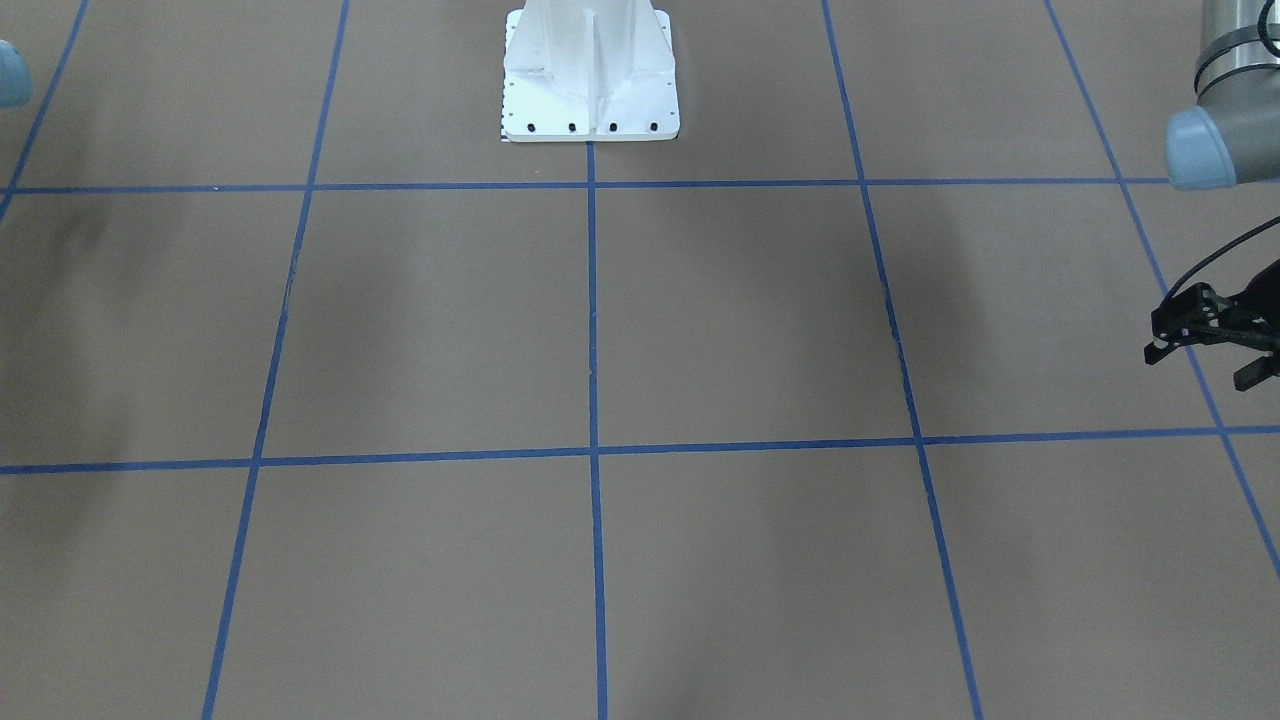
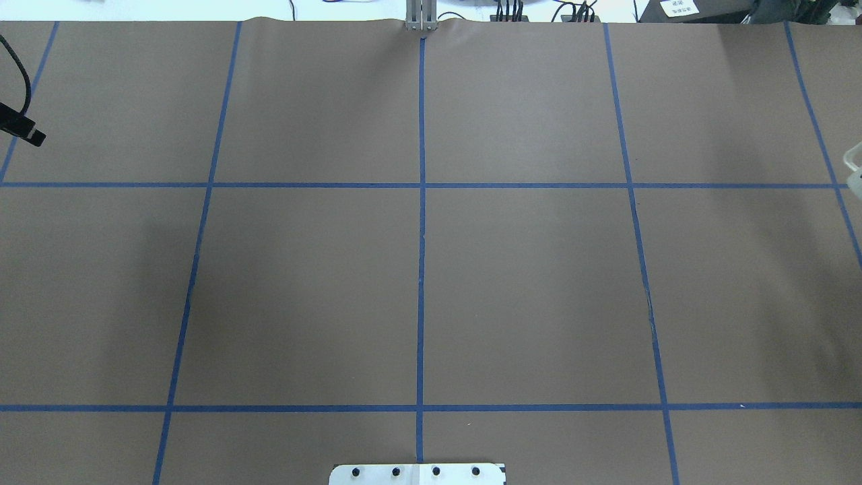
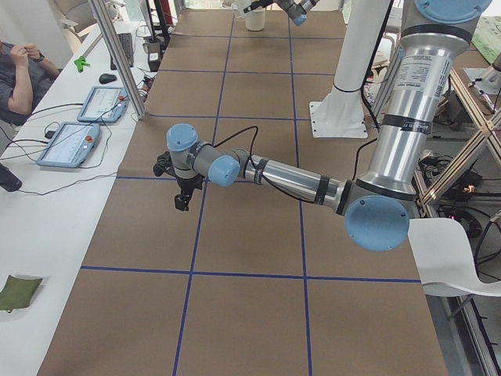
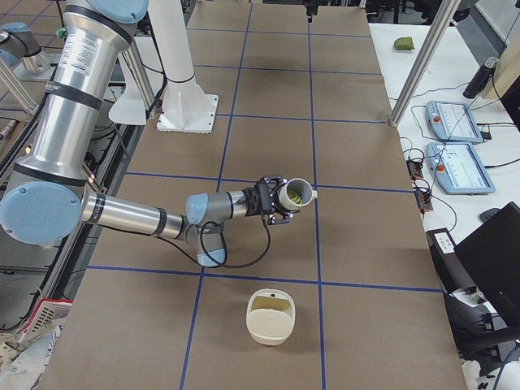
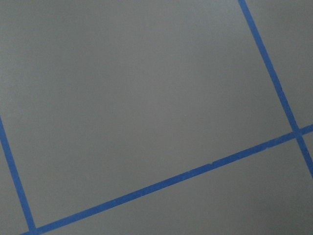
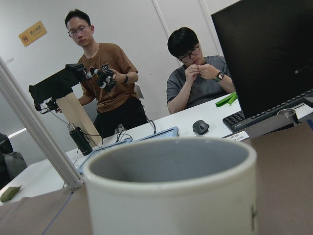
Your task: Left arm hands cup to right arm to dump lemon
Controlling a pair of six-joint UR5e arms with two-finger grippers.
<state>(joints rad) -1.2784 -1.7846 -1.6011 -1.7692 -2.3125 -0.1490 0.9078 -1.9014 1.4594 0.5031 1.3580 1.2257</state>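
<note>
The hand-over part looks finished and the dump is the step in hand: the cup (image 4: 293,187) is at the end of the right hand (image 4: 275,201), carried clear of the tabletop (image 4: 366,244) and held roughly upright, with its mouth facing up. The lemon (image 4: 300,197) shows as a yellow-green lump lying just inside that mouth, so it is not yet out. The right wrist view has the white rim and grey inside filling the lower frame, which fits a cup fixed to the hand. The right hand's fingers are closed on the mug's body, which keeps them wide apart. The left hand (image 1: 1203,365) hangs well apart at the other end of the tabletop, pointing down. Its fingers look parted with nothing between them, and its wrist camera sees only brown surface and blue tape. A cream tub (image 4: 270,325) stands on the tabletop nearer the side camera than the cup. Whether the mouth is over it cannot be told from this angle. The next move likely calls for rolling the wrist so the mouth drops below level and the lemon slides out, once the cup is above wherever the lemon should land.
</note>
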